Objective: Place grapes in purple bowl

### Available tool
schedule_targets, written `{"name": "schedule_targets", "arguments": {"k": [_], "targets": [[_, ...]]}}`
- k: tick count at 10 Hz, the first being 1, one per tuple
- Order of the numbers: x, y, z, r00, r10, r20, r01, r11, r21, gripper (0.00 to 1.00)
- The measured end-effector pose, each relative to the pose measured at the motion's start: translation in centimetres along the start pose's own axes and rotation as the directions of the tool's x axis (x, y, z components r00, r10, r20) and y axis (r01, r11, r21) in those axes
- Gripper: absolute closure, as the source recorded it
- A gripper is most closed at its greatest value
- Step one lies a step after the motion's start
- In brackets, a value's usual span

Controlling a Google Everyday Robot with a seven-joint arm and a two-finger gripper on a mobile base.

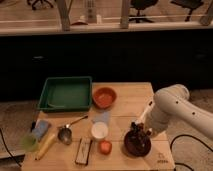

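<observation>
Grapes: not told apart from dark surroundings; judged at pincer [134, 129] tips or inside purple bowl [140, 147], at 4 o'clock on bench [130, 100]. Pincer pressed together, just over bowl's 12 o'clock rim. Placing near done or done; cannot tell. Green tray [65, 80] at 10 o'clock, orange bowl [105, 91] toward 12: nothing seen inside.

The arm [172, 107] is glossy white, built of thick, rounded segments like smooth tubes that meet at a bulging joint on the right of the scene. A slimmer white link [146, 113] tapers from it towards the wrist, where the casing turns dark. The claw [135, 131] is small and nearly black, its fingers closed, at the near right of the bench [125, 95], just over the purple bowl [140, 146].
</observation>
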Motion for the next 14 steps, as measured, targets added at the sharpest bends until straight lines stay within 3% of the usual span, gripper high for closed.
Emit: {"name": "schedule_targets", "arguments": {"k": [7,14], "targets": [[-0.99,-0.47,-0.69,0.999,-0.037,-0.008,0.037,0.999,0.012,0.98],[-0.92,-0.76,-0.34,0.998,-0.056,0.017,0.057,0.998,-0.019,0.29]]}}
